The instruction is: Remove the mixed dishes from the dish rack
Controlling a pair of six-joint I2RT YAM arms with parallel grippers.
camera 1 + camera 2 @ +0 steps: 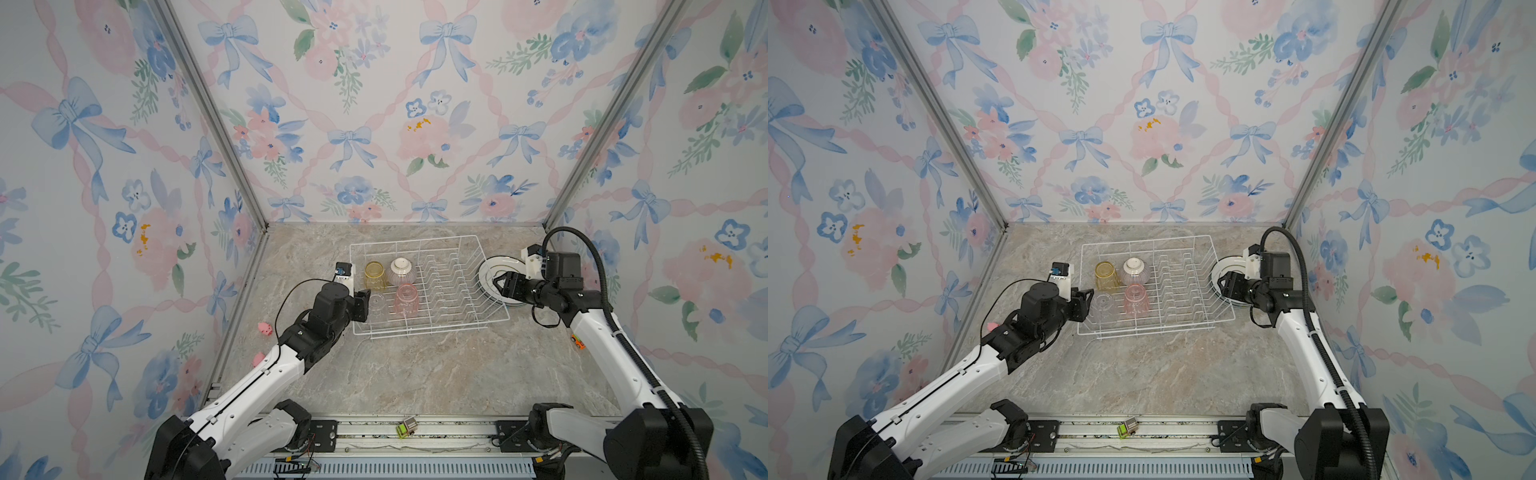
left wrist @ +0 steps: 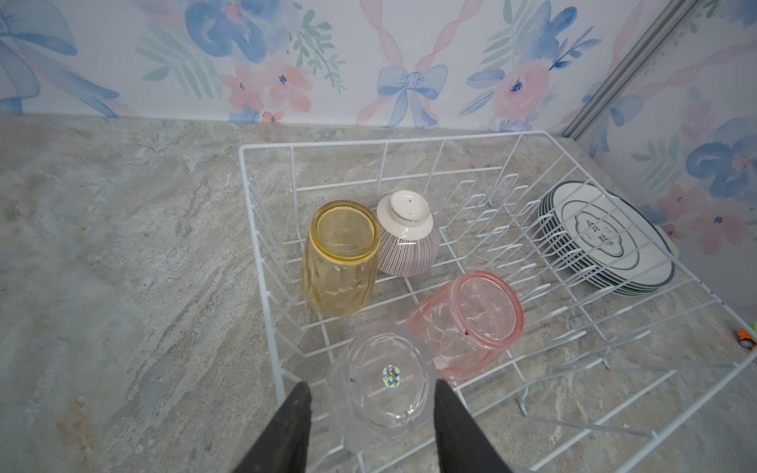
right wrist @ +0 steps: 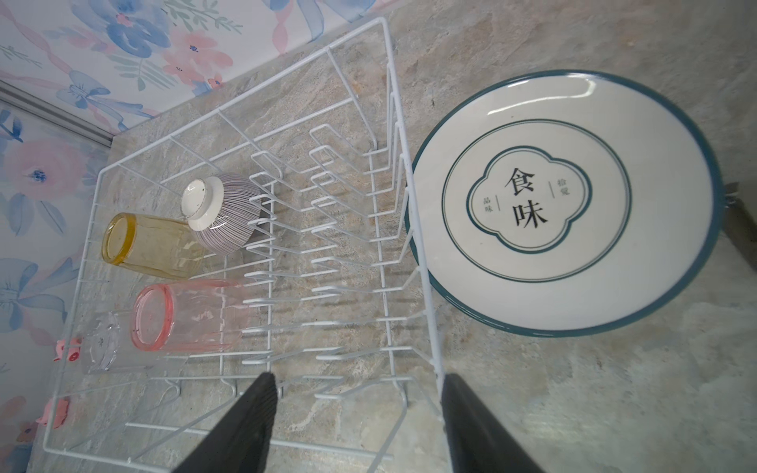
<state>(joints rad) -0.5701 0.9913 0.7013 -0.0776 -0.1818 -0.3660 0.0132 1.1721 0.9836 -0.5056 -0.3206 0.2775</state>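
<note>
The white wire dish rack (image 1: 415, 243) (image 2: 368, 139) (image 3: 245, 94) stands mid-table. Upside down in its left end are a yellow tumbler (image 1: 375, 275) (image 2: 340, 262), a ribbed purplish bowl (image 1: 402, 270) (image 2: 405, 241), a pink tumbler (image 1: 406, 299) (image 2: 467, 323) and a clear tumbler (image 1: 377, 305) (image 2: 385, 381). White plates (image 1: 490, 266) (image 3: 561, 200) with dark rims lie stacked on the table just right of the rack. My left gripper (image 1: 365, 305) (image 2: 370, 389) is open, above and just short of the clear tumbler. My right gripper (image 1: 500, 284) (image 3: 356, 381) is open and empty above the rack's right rim, beside the plates.
Two pink pig toys (image 1: 264, 329) (image 1: 258, 358) lie by the left wall. A small orange toy (image 1: 577, 341) sits near the right wall and a green toy car (image 1: 406, 428) on the front rail. The rack's plate prongs (image 1: 444, 282) stand bare.
</note>
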